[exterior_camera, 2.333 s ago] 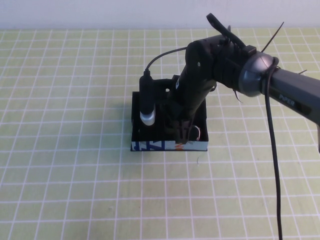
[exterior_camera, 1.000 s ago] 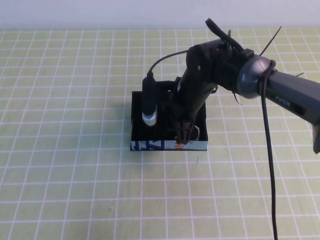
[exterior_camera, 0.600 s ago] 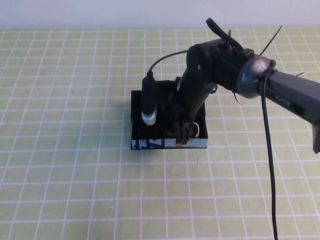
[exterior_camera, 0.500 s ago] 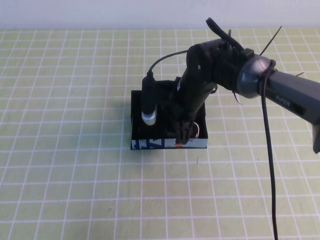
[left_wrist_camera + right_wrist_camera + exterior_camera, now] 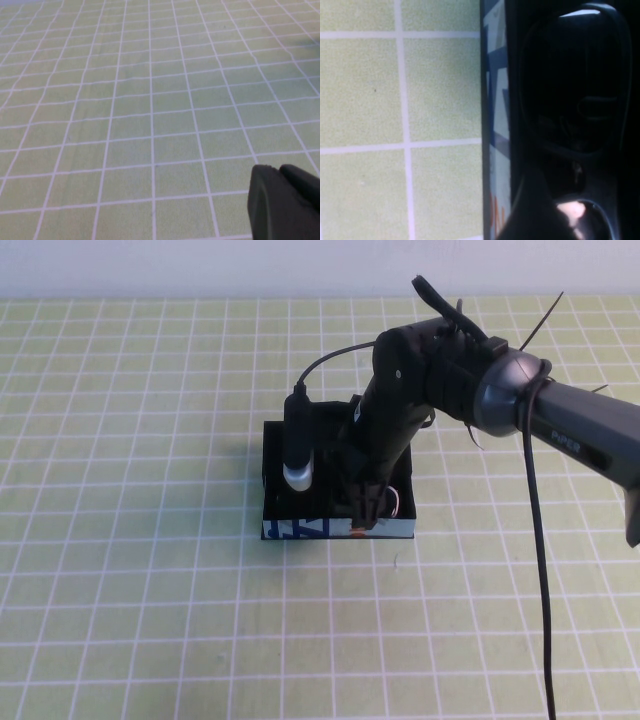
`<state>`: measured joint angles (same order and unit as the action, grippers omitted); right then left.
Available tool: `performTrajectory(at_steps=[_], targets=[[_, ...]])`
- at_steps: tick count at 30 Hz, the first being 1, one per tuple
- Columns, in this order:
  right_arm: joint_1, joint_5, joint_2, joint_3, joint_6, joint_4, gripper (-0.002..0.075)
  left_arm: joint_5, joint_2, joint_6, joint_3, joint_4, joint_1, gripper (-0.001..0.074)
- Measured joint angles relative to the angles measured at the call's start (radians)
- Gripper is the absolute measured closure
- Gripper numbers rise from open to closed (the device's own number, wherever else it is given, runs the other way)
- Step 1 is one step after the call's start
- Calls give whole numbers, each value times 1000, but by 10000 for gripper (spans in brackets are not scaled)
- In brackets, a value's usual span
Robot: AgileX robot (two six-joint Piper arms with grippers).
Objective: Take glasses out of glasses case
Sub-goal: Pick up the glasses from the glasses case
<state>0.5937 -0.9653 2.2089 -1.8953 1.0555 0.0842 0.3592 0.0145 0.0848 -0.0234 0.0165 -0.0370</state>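
The glasses case (image 5: 337, 528) sits open-topped near the centre of the green-gridded tabletop (image 5: 150, 620), its printed wall facing six o'clock. The glasses (image 5: 575, 85) lie inside against that wall. The right claw (image 5: 366, 514) dips steeply into the case toward its four o'clock corner, presumably to reach the frame; whether it has clenched cannot be told. The left claw (image 5: 285, 202) is parked above bare tabletop, shut on nothing.

The high view looks down from the robot's side at the whole counter (image 5: 120, 570). The right wrist view sits very close above the glasses case (image 5: 495, 100), sharing it with the high view (image 5: 335, 529). The left wrist view faces bare counter (image 5: 150, 100).
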Motion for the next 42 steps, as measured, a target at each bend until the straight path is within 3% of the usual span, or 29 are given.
performTrajectory(at_steps=[42], targets=[[6, -18, 40, -50, 0, -12, 352, 0, 0, 0, 0, 0, 0, 739]])
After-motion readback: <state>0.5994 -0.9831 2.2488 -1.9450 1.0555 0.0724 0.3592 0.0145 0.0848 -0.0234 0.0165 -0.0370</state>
